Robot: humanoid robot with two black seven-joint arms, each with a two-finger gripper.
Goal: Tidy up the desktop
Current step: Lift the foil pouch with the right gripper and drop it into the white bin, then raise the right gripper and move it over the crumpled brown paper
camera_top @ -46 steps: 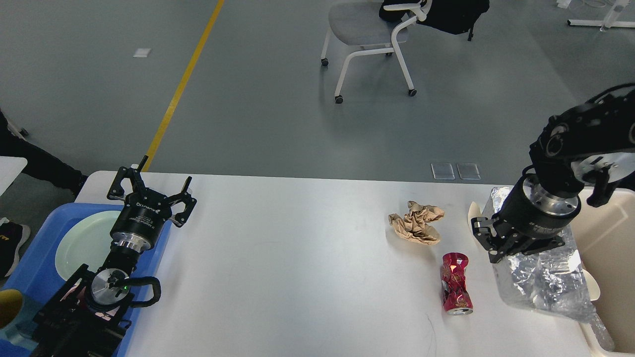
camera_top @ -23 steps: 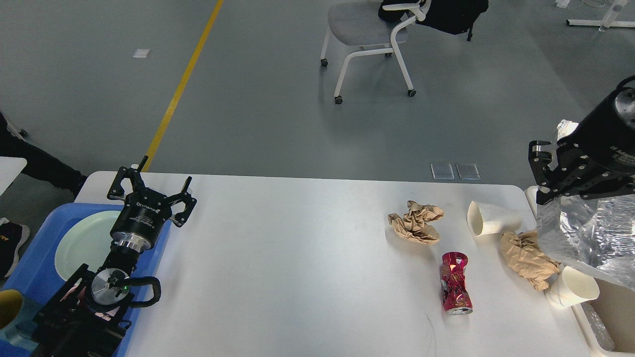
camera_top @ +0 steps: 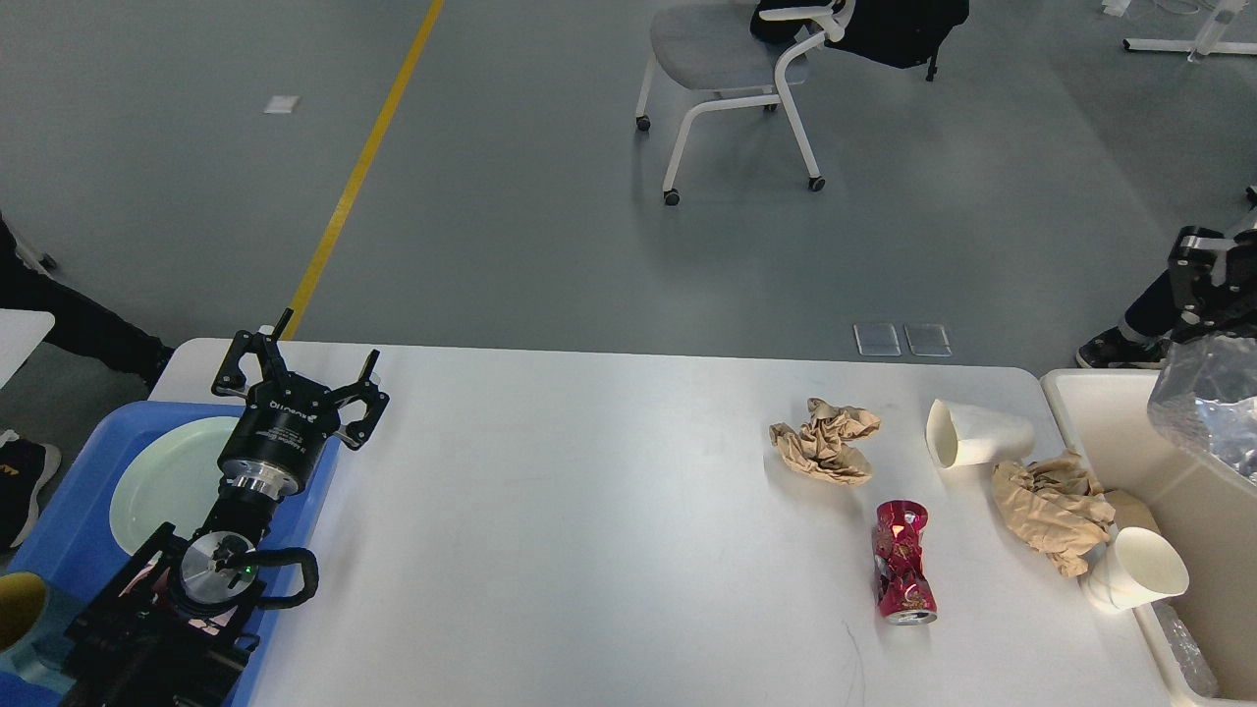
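Observation:
The white desktop [camera_top: 589, 511] carries a crumpled brown paper [camera_top: 825, 440], a crushed red can [camera_top: 903, 574], a paper cup [camera_top: 972, 434] on its side, a second brown paper wad [camera_top: 1051, 501] and another paper cup [camera_top: 1134, 581] at the right edge. My left gripper [camera_top: 300, 371] stands open and empty over the table's far left corner. At the frame's right edge my right gripper [camera_top: 1210, 295] is only partly in view. It holds a crumpled silver foil [camera_top: 1208, 403] that hangs above the bin.
A cream bin [camera_top: 1090, 432] stands against the table's right end. A blue tray [camera_top: 69, 530] with a pale plate [camera_top: 162, 481] lies at the left, under my left arm. Beyond the table stands a wheeled chair [camera_top: 732, 59] on the grey floor.
My right gripper has lifted the foil off the table's right end and carried it up and right over the bin, uncovering a paper cup, a brown wad and another cup. The left arm is still.

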